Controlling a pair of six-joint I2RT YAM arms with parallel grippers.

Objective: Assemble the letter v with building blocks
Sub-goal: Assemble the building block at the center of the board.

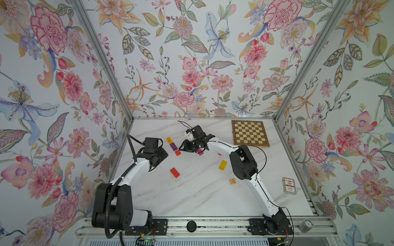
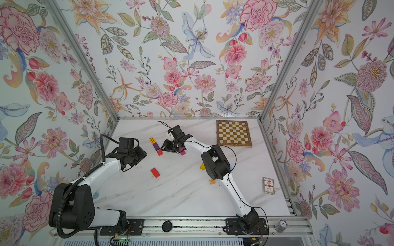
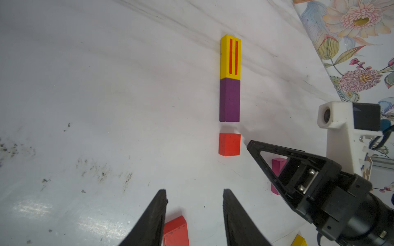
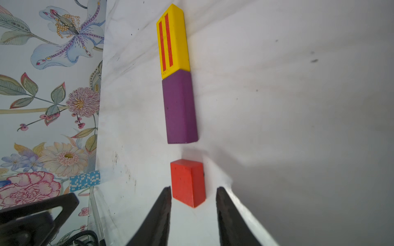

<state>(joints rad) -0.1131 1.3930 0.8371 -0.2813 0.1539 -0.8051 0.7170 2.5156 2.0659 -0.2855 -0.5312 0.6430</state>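
Table: you have a white marble-look top (image 1: 202, 191), speckled with dark smudges.
Row: your yellow red-striped block (image 1: 169, 140) and purple block (image 1: 173, 146) touch end to end; the small orange-red block (image 1: 177, 152) lies in line, just apart from the purple one.
Loose blocks: you'll find a magenta block (image 1: 200, 151), partly hidden, near the row; a red block (image 1: 175, 172), yellow block (image 1: 223, 165) and W cube (image 1: 232, 181) lie well apart.
Other: chessboard (image 1: 249, 133) in the far right corner; playing-card box (image 1: 289, 185) by the right edge.

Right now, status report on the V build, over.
Left gripper open, empty. Right gripper open, just short of the short red block, which sits apart from touching yellow striped block and purple block. Magenta block beside right gripper.
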